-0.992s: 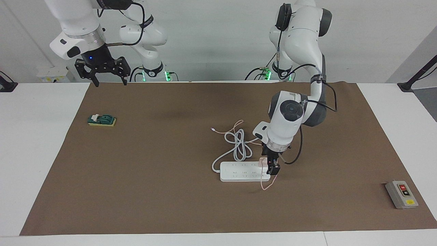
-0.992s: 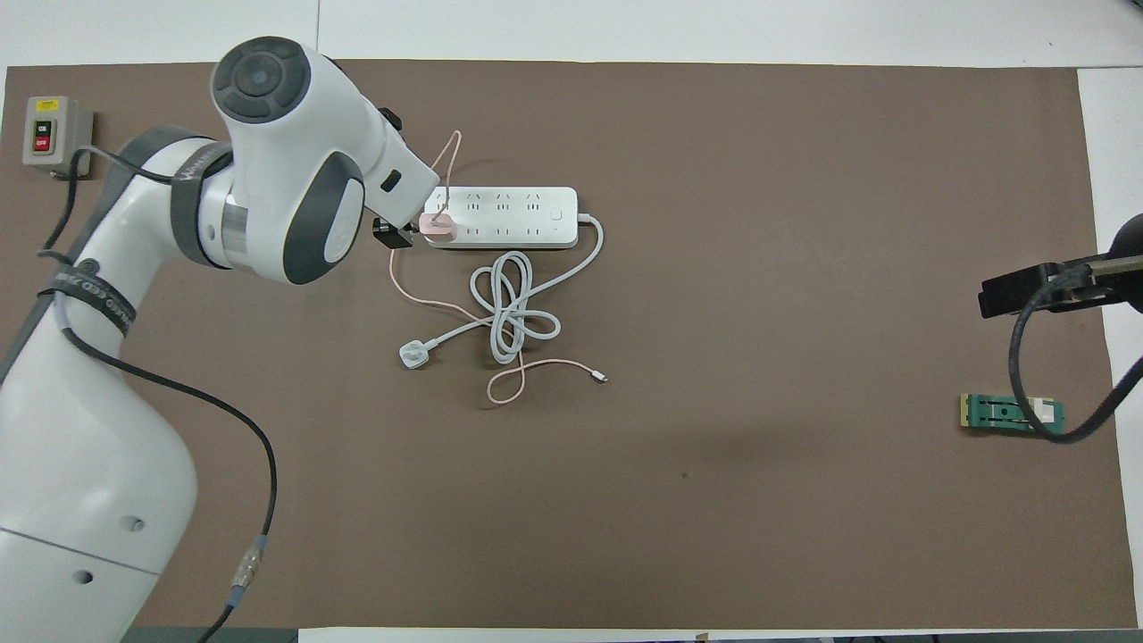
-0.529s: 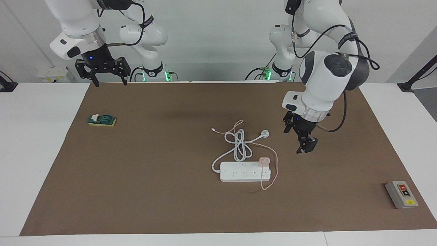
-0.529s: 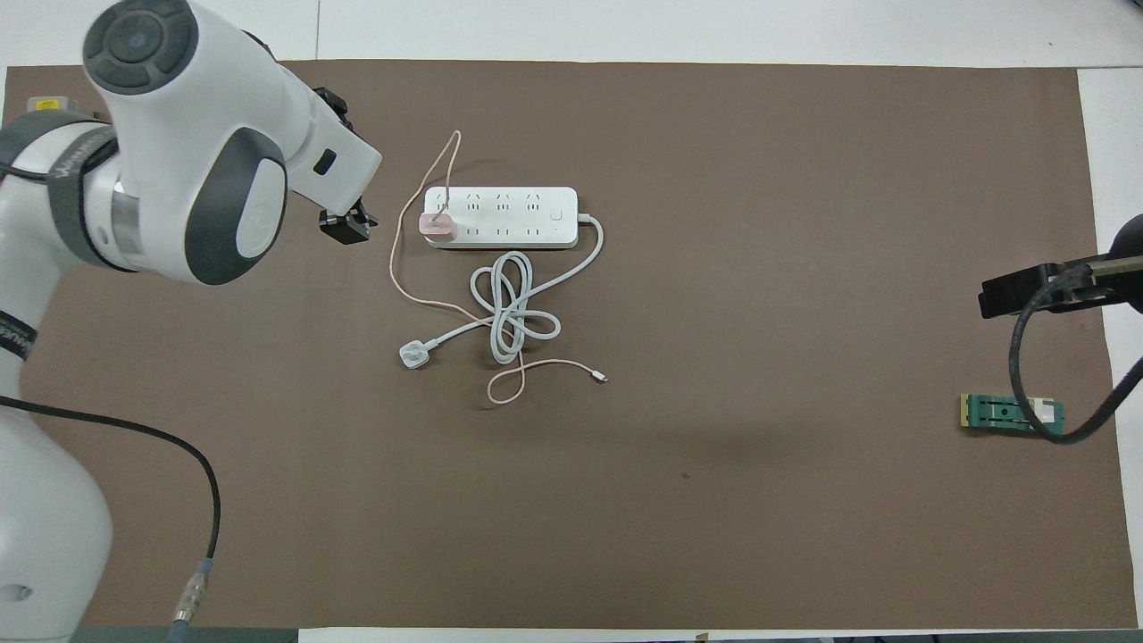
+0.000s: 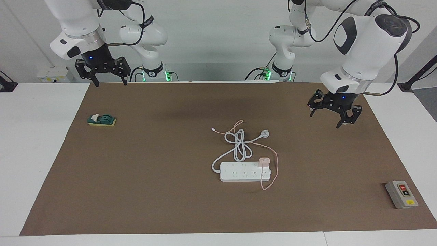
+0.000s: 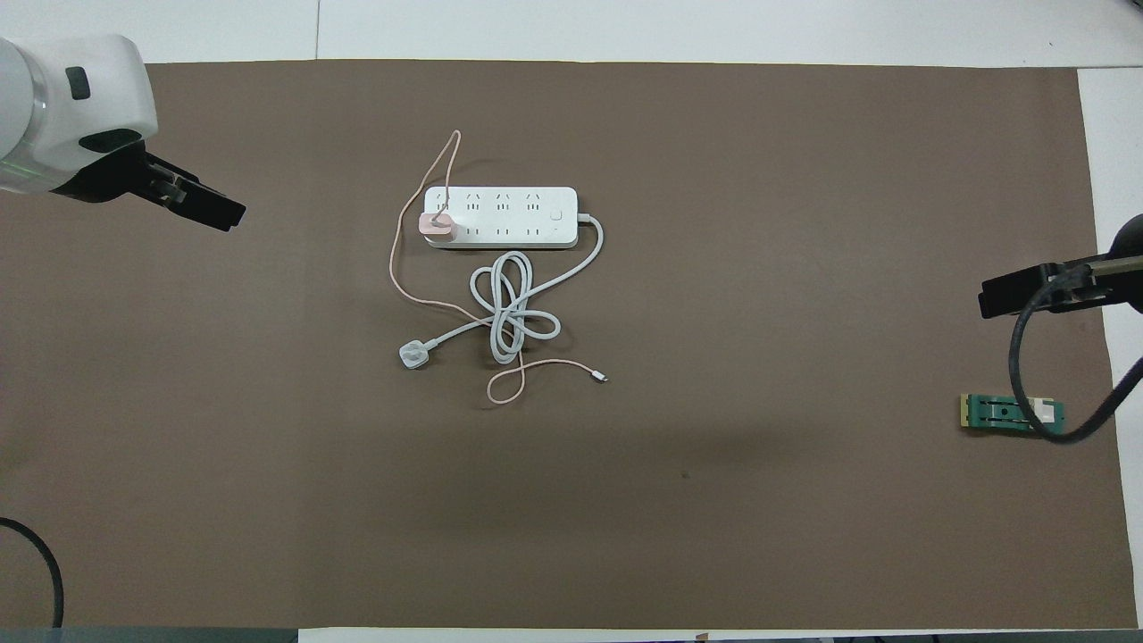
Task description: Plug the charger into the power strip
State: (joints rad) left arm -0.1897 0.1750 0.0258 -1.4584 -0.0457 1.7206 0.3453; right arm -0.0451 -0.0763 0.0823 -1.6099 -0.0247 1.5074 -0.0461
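Left gripper: fingers spread, nothing between them, up in the air over bare brown mat toward the left arm's end of the counter, well clear of the work. Right gripper: fingers spread too, empty, hanging over the mat at the right arm's end; that arm is waiting.

Charger sits upright on the power strip, seated in an end socket at the strip's end toward the left arm. In the overhead view that's the 9 o'clock end of the strip. Its thin pink cable loops off that end and trails back toward the robots, free tip lying on the mat at about 6 o'clock from the strip. The strip's own white cord is coiled just beside it, nearer the robots, round plug loose on the mat.

Judgement: insertion looks done, release done, we're in the retreat step. Can't confirm the prongs are fully home; no gap visible under the cube. Next move needs nothing more than parking the left arm without snagging the pink cable.

Grey button box and green switch block sit at the mat's two ends, not involved.
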